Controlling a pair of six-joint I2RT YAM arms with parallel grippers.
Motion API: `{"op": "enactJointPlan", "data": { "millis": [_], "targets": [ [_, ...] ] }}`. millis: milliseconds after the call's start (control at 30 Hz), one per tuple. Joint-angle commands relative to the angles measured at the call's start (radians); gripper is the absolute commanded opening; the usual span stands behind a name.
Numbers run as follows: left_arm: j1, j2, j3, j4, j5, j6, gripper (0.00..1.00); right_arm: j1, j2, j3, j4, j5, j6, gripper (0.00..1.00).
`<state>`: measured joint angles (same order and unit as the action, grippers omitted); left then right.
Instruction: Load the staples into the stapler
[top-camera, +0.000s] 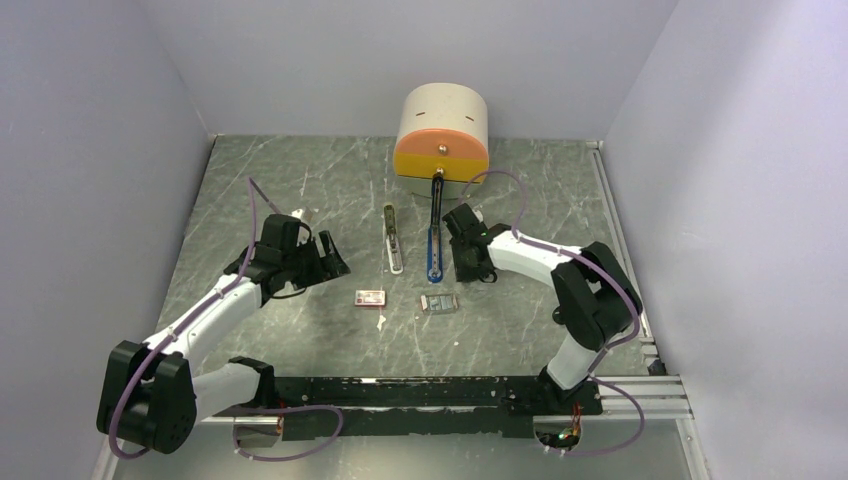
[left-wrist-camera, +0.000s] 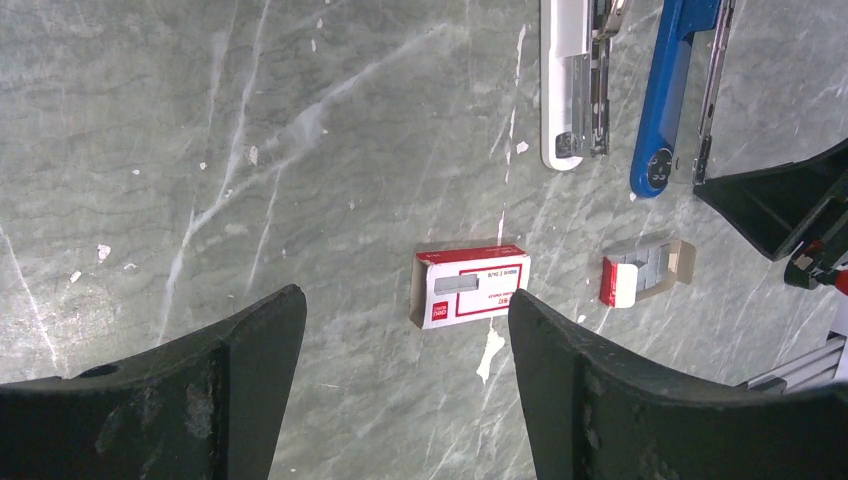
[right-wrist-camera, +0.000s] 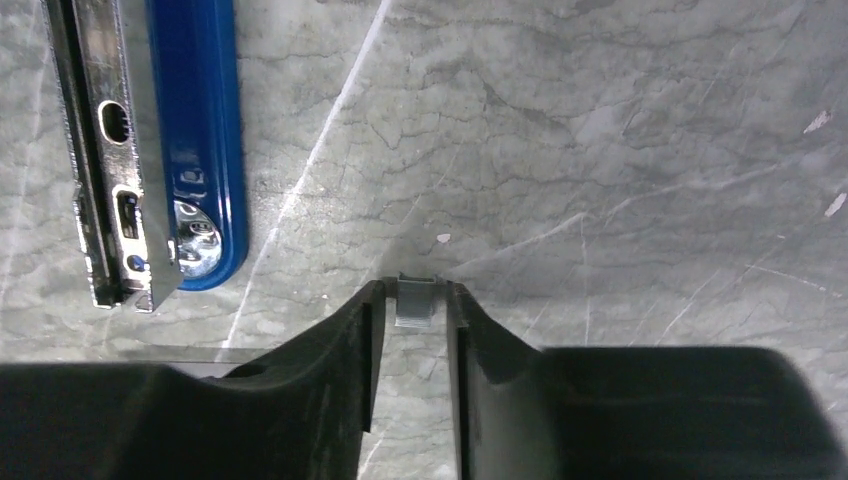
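Observation:
My right gripper is partly open around a small silvery-grey ribbed strip of staples, between the fingertips just above the table, right of the blue stapler and its open metal channel. In the top view this gripper sits beside the stapler. More grey staples lie in a small open tray. My left gripper is open and empty, a little short of the red-and-white box, which also shows in the top view. The left gripper is left of the stapler.
A white-and-metal stapler part lies left of the blue one, also in the left wrist view. A beige and orange drum stands at the back. Grey walls close the table on three sides.

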<state>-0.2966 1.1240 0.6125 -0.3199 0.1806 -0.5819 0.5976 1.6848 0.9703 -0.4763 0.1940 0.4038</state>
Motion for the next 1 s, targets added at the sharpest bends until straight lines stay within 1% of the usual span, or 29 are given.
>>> {"op": "enactJointPlan", "data": {
  "millis": [0, 67, 200, 400, 500, 600, 900, 967],
  "targets": [
    [-0.004, -0.007, 0.016, -0.012, 0.026, 0.018, 0.79, -0.020, 0.031, 0.035, -0.024, -0.004, -0.007, 0.38],
    [-0.004, -0.011, 0.019, -0.014, 0.023, 0.020, 0.79, -0.025, 0.039, 0.058, -0.040, -0.001, -0.008, 0.43],
    [-0.004, -0.022, 0.020, -0.017, 0.020, 0.022, 0.79, -0.029, 0.060, 0.092, -0.078, -0.001, -0.004, 0.43],
    [-0.003, -0.028, 0.000, -0.004, 0.025, 0.017, 0.79, -0.028, 0.068, 0.083, -0.087, -0.014, 0.010, 0.39],
    [-0.004, -0.028, -0.002, -0.001, 0.029, 0.016, 0.79, -0.028, 0.074, 0.075, -0.086, -0.024, 0.013, 0.32],
    [-0.004, -0.030, -0.003, 0.000, 0.029, 0.017, 0.79, -0.028, 0.077, 0.068, -0.083, -0.028, 0.010, 0.27],
    [-0.004, -0.032, -0.005, -0.002, 0.026, 0.016, 0.79, -0.028, 0.090, 0.059, -0.068, -0.033, 0.000, 0.28],
    [-0.004, -0.032, -0.004, -0.005, 0.024, 0.017, 0.79, -0.028, 0.090, 0.058, -0.066, -0.037, -0.002, 0.25]
  ]
}}
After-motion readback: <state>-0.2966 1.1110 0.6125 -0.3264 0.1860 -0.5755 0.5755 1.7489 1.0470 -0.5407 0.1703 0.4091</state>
